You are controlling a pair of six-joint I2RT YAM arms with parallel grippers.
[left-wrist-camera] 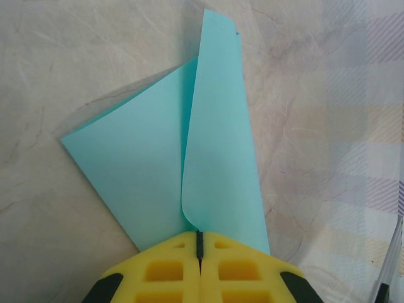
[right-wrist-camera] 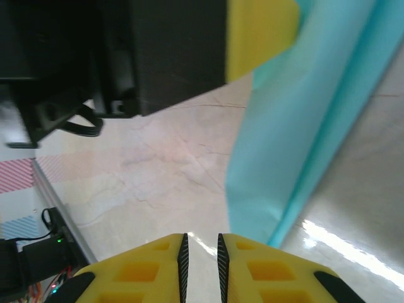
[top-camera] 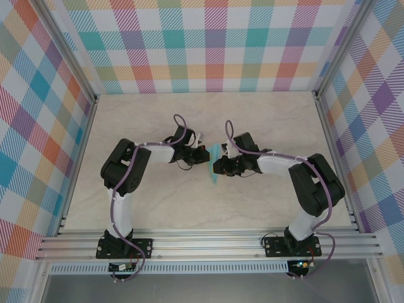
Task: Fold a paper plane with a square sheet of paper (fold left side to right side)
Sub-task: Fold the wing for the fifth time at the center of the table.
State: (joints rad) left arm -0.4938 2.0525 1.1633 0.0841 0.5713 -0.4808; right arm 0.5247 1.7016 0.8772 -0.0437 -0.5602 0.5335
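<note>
The square sheet of paper (left-wrist-camera: 139,164) is turquoise and partly folded. One flap (left-wrist-camera: 218,126) curls up over the flatter part, which lies on the pale marbled table (left-wrist-camera: 57,69). My left gripper (left-wrist-camera: 199,235) is shut on the paper's near edge, right at the crease. In the top view the paper (top-camera: 216,165) sits between the left gripper (top-camera: 203,155) and the right gripper (top-camera: 219,166). In the right wrist view the paper (right-wrist-camera: 284,158) hangs just right of my right gripper (right-wrist-camera: 200,238), whose jaws stand a narrow gap apart with nothing between them. It does not touch the sheet.
The left arm's black wrist and yellow finger (right-wrist-camera: 259,31) loom close above the right gripper. Checked walls (top-camera: 208,44) close in the table on three sides. An aluminium rail (top-camera: 208,243) runs along the near edge. Open tabletop lies behind and in front of the arms.
</note>
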